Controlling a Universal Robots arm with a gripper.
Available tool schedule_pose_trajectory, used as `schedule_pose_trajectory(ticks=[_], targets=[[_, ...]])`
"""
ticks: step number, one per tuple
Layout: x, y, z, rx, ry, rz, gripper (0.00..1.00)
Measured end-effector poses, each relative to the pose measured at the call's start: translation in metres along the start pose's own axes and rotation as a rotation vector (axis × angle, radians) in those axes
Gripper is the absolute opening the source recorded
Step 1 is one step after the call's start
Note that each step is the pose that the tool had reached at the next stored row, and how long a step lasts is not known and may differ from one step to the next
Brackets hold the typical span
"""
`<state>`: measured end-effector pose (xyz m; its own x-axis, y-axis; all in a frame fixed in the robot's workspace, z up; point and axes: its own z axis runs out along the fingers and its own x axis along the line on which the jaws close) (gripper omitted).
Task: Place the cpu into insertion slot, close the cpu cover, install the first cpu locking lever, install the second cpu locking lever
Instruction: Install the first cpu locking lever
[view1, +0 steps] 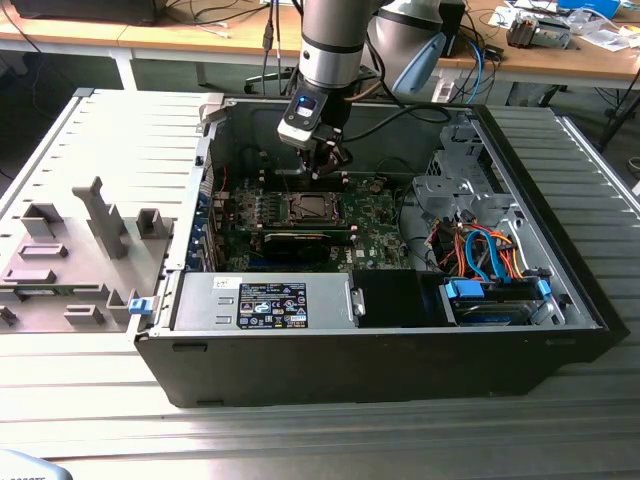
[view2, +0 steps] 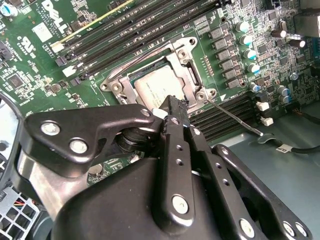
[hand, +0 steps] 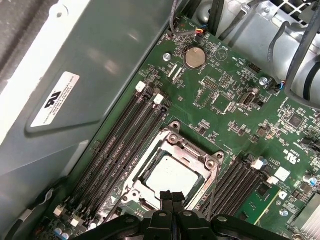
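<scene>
While the gripper (hand: 172, 198) hangs pinched together and empty right by it, the cpu (hand: 174, 174) sits flat, dull silver, framed by the cpu cover (hand: 196, 148).

The open top of the computer case (view1: 400, 365) leaves free room above the insertion slot (view1: 312, 208), where low memory slots (hand: 122, 147) flank it on both sides; a drive cage (view1: 447, 190) and tangled cables (view1: 480, 250) crowd the exterior view's right, inside the case walls.

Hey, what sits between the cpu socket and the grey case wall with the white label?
Long black memory slots, side by side, fill that stretch; it shows in the first wrist view.
</scene>
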<state>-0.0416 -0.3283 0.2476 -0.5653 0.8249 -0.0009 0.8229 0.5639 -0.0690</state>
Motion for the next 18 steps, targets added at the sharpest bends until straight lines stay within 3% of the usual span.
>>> schedule_pose_trajectory(ticks=[18], targets=[[0.0,0.0,0.0,0.0,-0.0015,-0.022,0.11]])
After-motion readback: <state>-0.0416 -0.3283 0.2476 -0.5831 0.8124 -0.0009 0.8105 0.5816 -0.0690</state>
